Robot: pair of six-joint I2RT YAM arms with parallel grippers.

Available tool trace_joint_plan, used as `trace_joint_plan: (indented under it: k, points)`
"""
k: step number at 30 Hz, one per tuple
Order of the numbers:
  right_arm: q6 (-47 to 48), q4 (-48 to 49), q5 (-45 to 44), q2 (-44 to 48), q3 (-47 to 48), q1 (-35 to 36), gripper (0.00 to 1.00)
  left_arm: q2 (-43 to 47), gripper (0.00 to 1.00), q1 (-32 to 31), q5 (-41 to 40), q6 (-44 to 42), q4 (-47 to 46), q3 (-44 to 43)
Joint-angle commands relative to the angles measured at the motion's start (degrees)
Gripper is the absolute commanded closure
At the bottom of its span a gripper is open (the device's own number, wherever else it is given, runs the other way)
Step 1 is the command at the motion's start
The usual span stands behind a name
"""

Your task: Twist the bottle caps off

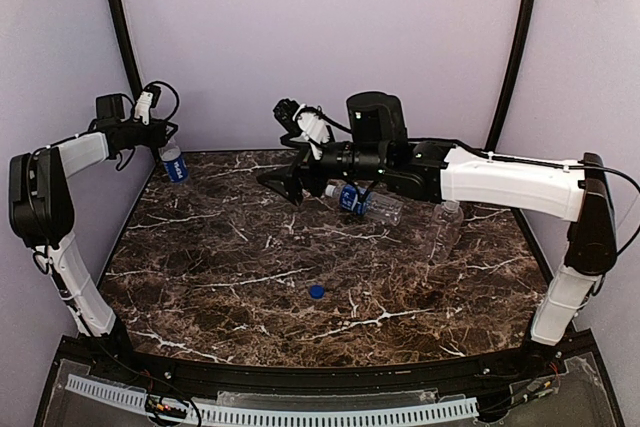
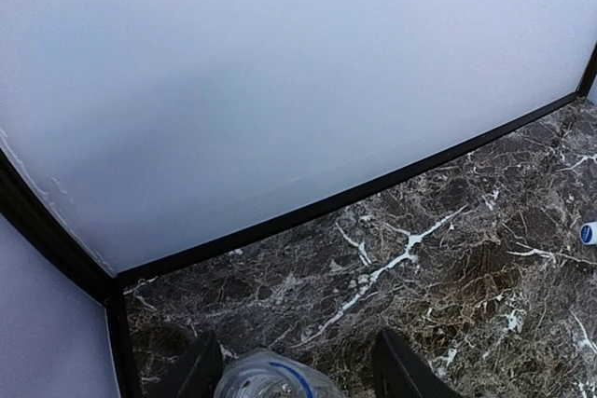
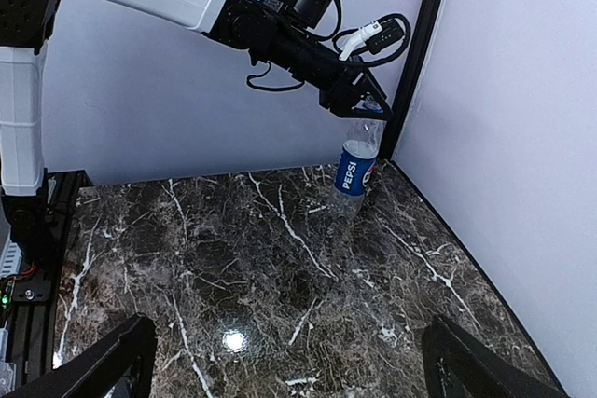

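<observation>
At the counter's 10 o'clock corner, our left hand is opening around the top of the upright Pepsi bottle, whose base rests on the marble. We cannot tell whether its cap is on. The two walls sit close behind it, so there is little room to swing there.

We judge these bottles light, thin-walled and slick. Squeezed at the middle they would dent and spin, so we would hold the stiffer neck or shoulder and turn the ribbed cap.

At 6 o'clock a blue cap lies loose on bare marble, well apart from everything.

Near the middle our right hand hangs above the counter, its fingers spread wide with nothing between them.

Just to its 3 o'clock the lying bottle rests on its side under the right forearm, neck toward the hand. It would roll if nudged, and the arm above it crowds any approach.

Further toward 3 o'clock the plain bottle stands near the right wall. It is clear and hard to read, and we think it would tip easily.
</observation>
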State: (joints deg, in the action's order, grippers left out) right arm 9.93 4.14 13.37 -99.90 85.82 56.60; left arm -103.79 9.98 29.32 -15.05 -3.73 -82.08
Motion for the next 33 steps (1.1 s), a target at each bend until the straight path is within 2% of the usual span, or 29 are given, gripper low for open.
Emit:
trace_joint_plan:
  k: [1, 6, 10, 13, 15, 18, 21, 24, 28, 33]
  points:
    - [0.24, 0.34, 0.81, 0.60, 1.36, -0.10, 0.01, 1.49, 0.42, 0.10, -0.16, -0.67, 6.54, -0.81]
    - [0.41, 0.21, 0.79, 0.67, 1.28, -0.09, 0.01, 1.35, 0.34, 0.10, 0.18, -1.77, 7.85, -2.27]
    - [0.44, 0.16, 0.81, 0.59, 1.19, -0.13, 0.01, 1.38, 0.24, 0.08, 0.57, -3.21, 8.51, -2.82]
    - [0.54, -0.13, -0.01, 0.55, 1.42, -0.10, 0.02, 1.17, 0.11, 0.16, 0.77, -3.48, 9.18, -3.47]
    - [0.42, -0.69, -1.71, 0.27, 1.97, -0.11, 0.01, 1.07, 0.04, 0.16, 1.00, -3.44, 9.41, -3.97]
    - [0.43, -3.66, -7.97, -0.89, 4.49, -0.29, 0.01, 1.05, 0.01, 0.09, 0.83, -3.11, 9.55, -5.36]
    - [-0.31, -14.84, -16.84, -4.27, 10.18, -1.47, 0.01, 1.10, 0.01, 0.13, 0.08, -3.04, 10.01, -7.23]
    - [-2.30, -27.52, -21.84, -9.03, 17.75, -3.85, 0.01, 1.23, 0.01, 0.13, -0.83, -3.06, 10.65, -9.85]
    - [-0.52, -43.51, -22.64, -17.57, 28.87, -7.28, 0.01, 1.47, 0.01, 0.11, -0.66, -3.53, 11.15, -12.03]
    - [6.38, -53.13, -24.23, -25.29, 35.57, -10.02, 0.01, 2.19, 0.01, 0.04, 1.10, -2.89, 12.01, -13.42]
